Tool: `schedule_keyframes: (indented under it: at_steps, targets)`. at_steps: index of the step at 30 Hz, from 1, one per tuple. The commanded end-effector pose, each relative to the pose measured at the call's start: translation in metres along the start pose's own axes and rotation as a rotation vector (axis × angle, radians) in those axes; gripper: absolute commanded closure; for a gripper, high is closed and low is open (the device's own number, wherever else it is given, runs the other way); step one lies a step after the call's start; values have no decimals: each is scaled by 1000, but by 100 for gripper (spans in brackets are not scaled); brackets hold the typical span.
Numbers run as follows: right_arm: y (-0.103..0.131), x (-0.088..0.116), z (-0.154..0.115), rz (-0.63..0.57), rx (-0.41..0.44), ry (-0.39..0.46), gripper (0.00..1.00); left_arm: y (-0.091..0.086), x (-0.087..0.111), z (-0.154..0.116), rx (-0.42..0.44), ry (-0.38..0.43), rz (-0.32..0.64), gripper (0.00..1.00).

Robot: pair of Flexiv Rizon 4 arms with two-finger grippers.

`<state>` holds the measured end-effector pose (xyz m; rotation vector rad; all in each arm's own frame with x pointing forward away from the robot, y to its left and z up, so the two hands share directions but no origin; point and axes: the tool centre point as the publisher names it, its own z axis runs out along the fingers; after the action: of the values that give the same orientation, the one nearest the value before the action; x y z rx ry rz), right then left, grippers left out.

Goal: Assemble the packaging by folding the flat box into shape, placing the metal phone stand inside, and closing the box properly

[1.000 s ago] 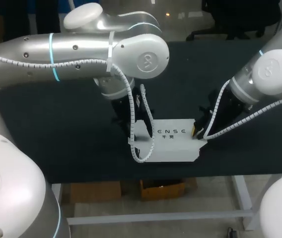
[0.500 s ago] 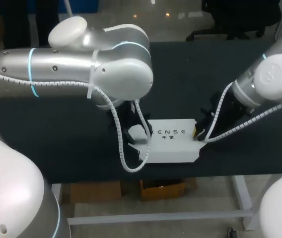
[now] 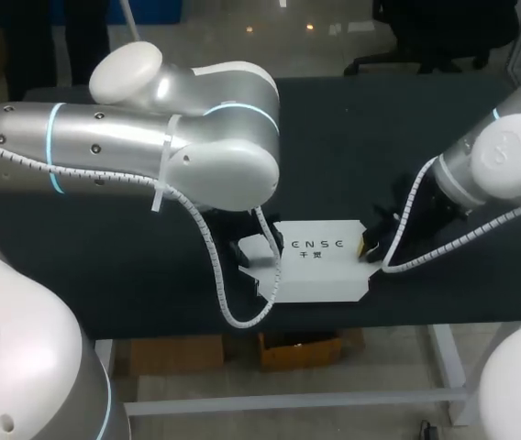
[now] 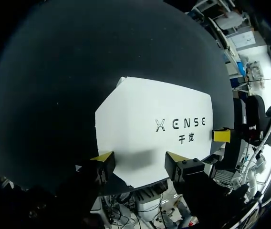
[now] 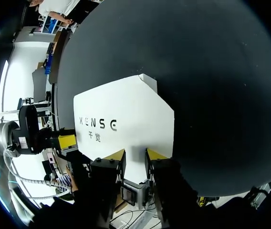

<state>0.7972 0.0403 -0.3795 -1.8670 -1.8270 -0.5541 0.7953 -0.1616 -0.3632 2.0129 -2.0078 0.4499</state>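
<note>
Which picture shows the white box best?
The left wrist view: nearly the whole white box shows. The right wrist view hides its near edge behind the right tool. In the head view my left arm covers one end.

The white box (image 5: pixel 126 119) lies flat on the black table (image 5: pixel 212 71), with dark print on its face. The right gripper (image 5: pixel 135 156) is at the box's near edge, its two yellow tips a little apart, with white card showing in the gap. Whether they touch the card is hard to tell. At the opposite edge, beside the print, is one yellow tip of the left gripper (image 5: pixel 67 141).
</note>
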Motion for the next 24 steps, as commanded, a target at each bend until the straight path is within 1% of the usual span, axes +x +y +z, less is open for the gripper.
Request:
schedule_keyframes:
  at_steps: [1, 9, 14, 17, 19, 24]
  targets:
    - [-8, -5, -1, -5, -28, 7, 75, -2, 3, 4, -5, -6, 1, 31]
    - [-8, -8, 0, -12, -40, 13, 75, -2, 7, 6, -3, -7, 4, 31]
    - [-6, -8, 4, -16, -42, 19, 74, -2, 8, 8, -4, -9, 1, 28]
    - [-5, -8, 4, -19, -45, 22, 74, -2, 8, 9, -4, -7, -1, 28]
    - [-4, -8, 4, -19, -48, 24, 73, -2, 9, 10, -5, -6, -2, 29]
    - [-3, -7, 2, -19, -53, 28, 73, -3, 7, 10, -8, 3, -13, 34]
